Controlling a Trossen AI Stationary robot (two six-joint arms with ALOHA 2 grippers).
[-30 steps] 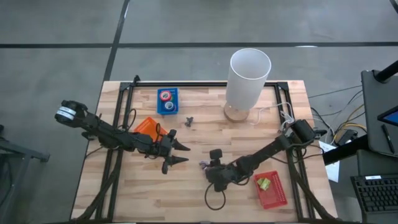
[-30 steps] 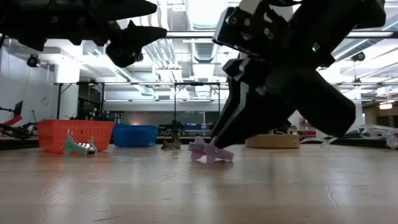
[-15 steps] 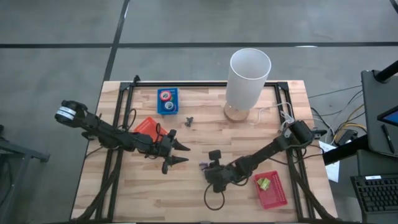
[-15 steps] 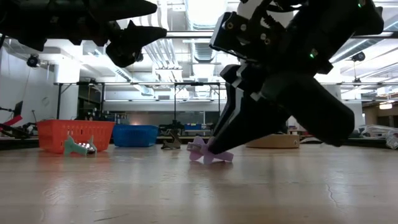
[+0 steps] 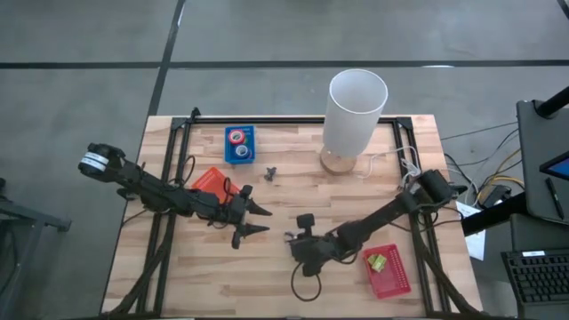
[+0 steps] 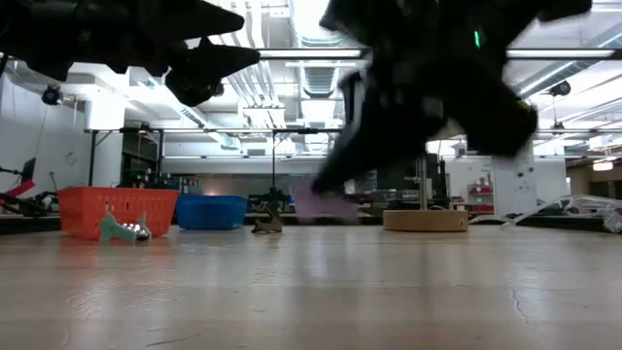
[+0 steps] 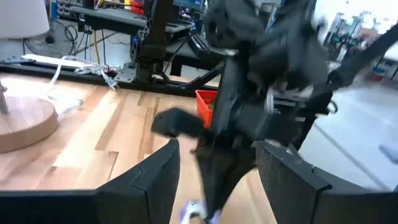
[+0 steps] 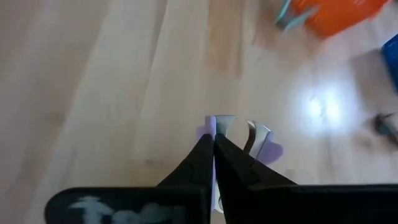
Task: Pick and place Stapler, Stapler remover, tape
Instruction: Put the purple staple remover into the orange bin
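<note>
My right gripper (image 5: 295,239) is shut on a purple staple remover (image 8: 272,149) with metal claws, near the table's middle; the low view shows it blurred and above the wood (image 6: 325,204). My left gripper (image 5: 259,220) hovers open just to its left, above the table, its fingers wide apart in the left wrist view (image 7: 214,180). A blue basket (image 5: 238,145) at the far side holds a red and a blue tape roll. A dark staple remover (image 5: 270,171) lies on the wood. A teal one (image 6: 123,229) sits in front of the orange basket (image 5: 212,181). My right gripper pinches the purple staple remover between its two shut fingers (image 8: 202,155), at one side of its purple body (image 8: 210,128) beside the metal claws (image 8: 225,123). The fingers come slanting down from the table's right. The remover is lifted clear of the table.
A tall white cylinder on a wooden base (image 5: 354,114) stands at the far right. A red basket (image 5: 388,271) with a yellow-green piece sits at the near right corner. White cables (image 5: 396,160) lie beside the cylinder. Bare wood lies along the near edge.
My right gripper has risen from the table, shifting slightly toward the table's left, and has carried the purple staple remover up with it. The remover rested on the wood one second ago and now hangs clear of it.
</note>
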